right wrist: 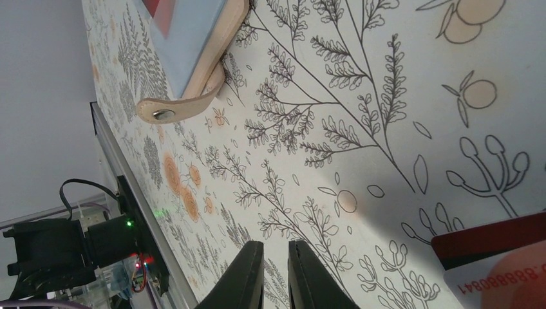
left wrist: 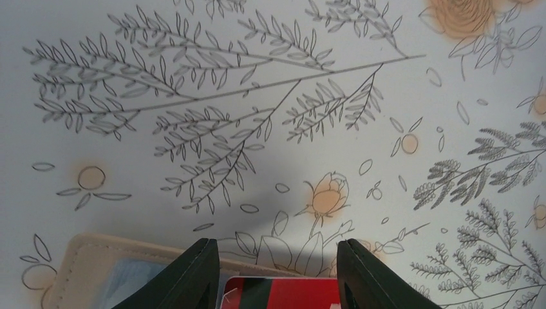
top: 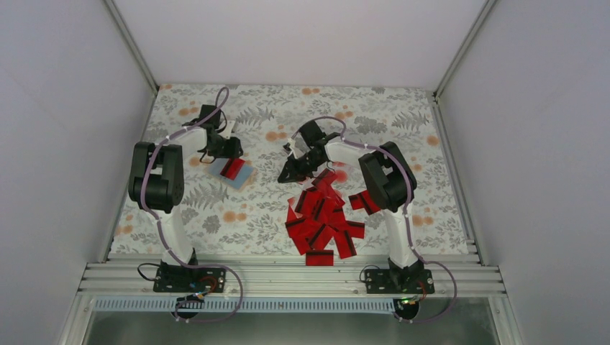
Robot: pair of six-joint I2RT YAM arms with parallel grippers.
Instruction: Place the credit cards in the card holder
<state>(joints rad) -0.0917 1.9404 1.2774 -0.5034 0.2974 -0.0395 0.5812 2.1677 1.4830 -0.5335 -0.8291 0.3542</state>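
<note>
The tan card holder point(top: 243, 177) lies open at the left of the cloth, with one red card point(top: 231, 168) on its pale blue inside. My left gripper point(top: 226, 154) hangs just behind it, closed on the card's edges. In the left wrist view the fingers point(left wrist: 199, 273) straddle that card point(left wrist: 277, 293), with the holder's edge point(left wrist: 84, 254) at lower left. Several red credit cards point(top: 324, 219) lie piled in the middle. My right gripper point(top: 292, 171) hovers at the pile's far left edge, jaws almost closed and empty point(right wrist: 275, 246). The right wrist view also shows the holder point(right wrist: 212, 51) and two cards point(right wrist: 496, 239).
The holder's snap strap point(right wrist: 164, 111) sticks out toward the right arm. A metal rail point(top: 288, 273) runs along the table's near edge, and white walls enclose the other three sides. The left arm's base electronics point(right wrist: 77, 251) show in the right wrist view.
</note>
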